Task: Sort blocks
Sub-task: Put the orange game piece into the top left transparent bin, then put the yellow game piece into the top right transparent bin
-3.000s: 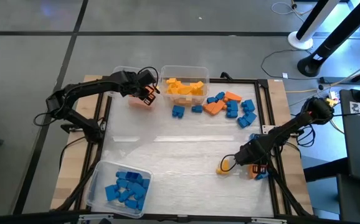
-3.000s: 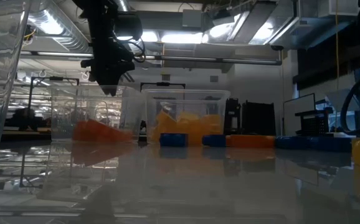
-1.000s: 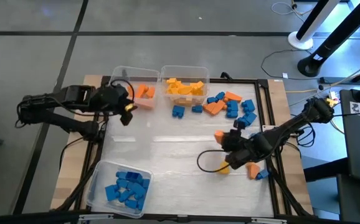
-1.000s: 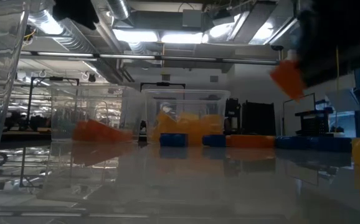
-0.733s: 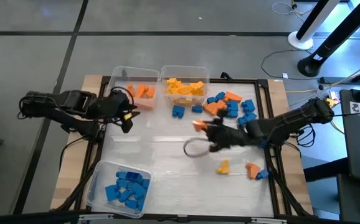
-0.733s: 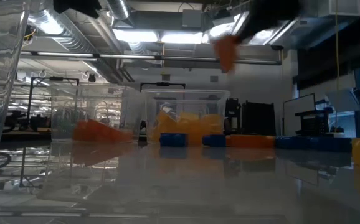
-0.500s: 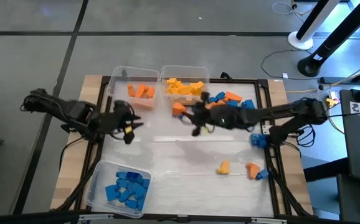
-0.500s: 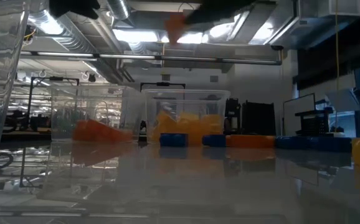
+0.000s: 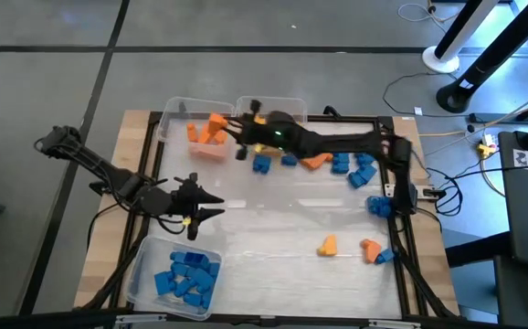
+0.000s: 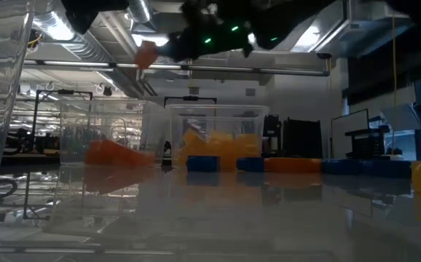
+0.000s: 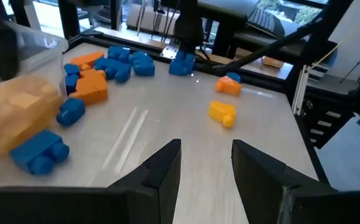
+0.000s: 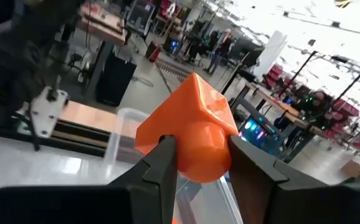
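My right gripper (image 9: 227, 126) reaches across the far side of the table and is shut on an orange block (image 9: 216, 121), held high over the clear bin of orange blocks (image 9: 195, 151). In the low view the block (image 10: 146, 52) hangs well above that bin (image 10: 108, 138). My left gripper (image 9: 205, 203) is open and holds nothing, high over the table's left middle, just past the blue bin (image 9: 147, 274). Loose blue and orange blocks (image 9: 342, 161) lie at the far right; a yellow block (image 9: 328, 245) and an orange one (image 9: 369, 247) lie near right. My right gripper pinches the orange block (image 12: 192, 121) between its two fingers (image 12: 161, 168), one on either side of its lower part. The fingers come about level from the table's right. The block is lifted clear, high above the bin.
The bin of yellow blocks (image 9: 293, 104) stands beside the orange bin at the far edge, under the right arm. Two blue blocks (image 9: 262, 164) lie just before it, and more blue blocks (image 9: 378, 206) sit at the right edge. The table's middle (image 9: 282, 219) is bare.
My right gripper has carried the orange block from the near right, up and across toward the far left, ending over the orange bin. My left gripper has drawn back from beside the orange bin toward the near edge and turned to point right.
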Controlling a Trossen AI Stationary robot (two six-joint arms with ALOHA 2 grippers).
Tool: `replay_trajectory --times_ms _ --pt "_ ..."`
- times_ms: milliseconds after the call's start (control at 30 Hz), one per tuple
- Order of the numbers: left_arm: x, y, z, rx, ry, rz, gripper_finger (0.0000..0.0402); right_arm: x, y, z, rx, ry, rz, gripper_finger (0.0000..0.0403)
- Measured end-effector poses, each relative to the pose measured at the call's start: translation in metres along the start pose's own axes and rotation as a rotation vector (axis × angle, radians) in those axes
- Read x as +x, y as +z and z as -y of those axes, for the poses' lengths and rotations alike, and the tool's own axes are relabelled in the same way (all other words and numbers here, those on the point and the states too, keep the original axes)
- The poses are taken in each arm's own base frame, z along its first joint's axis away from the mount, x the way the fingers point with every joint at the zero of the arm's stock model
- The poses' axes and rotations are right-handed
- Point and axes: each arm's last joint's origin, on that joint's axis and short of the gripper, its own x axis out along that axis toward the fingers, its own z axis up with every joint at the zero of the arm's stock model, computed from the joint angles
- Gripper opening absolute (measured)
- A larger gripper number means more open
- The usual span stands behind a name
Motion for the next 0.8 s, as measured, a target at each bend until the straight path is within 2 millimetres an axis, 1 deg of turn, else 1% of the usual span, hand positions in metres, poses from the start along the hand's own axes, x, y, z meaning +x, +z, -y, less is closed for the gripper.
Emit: replay_trajectory --times_ms 100,200,300,367,467,667,800 --pt "-0.001 -0.005 0.002 0.001 -0.011 -0.018 0.0132 0.023 -0.011 0.007 -0.002 0.004 -0.05 0.0124" --pt "-0.003 -0.009 0.004 0.002 -0.024 -0.032 0.0132 0.038 -0.022 0.012 -0.002 0.006 -0.094 0.0124" --pt "-0.005 -0.01 0.006 0.012 -0.04 -0.035 0.0132 0.046 -0.03 0.013 -0.002 0.012 -0.123 0.0125" --pt "-0.005 -0.011 0.008 0.023 -0.047 -0.038 0.0132 0.047 -0.032 0.013 -0.002 0.013 -0.124 0.013" --pt "-0.006 -0.011 0.009 0.04 -0.053 -0.038 0.0132 0.047 -0.031 0.012 -0.001 0.034 -0.114 0.0155" --pt "-0.006 -0.011 0.008 0.038 -0.052 -0.039 0.0132 0.048 -0.031 0.012 0.023 0.031 -0.107 0.0233" --pt "-0.006 -0.011 0.008 0.037 -0.052 -0.04 0.0132 0.046 -0.031 0.012 0.025 0.049 -0.143 0.0269"
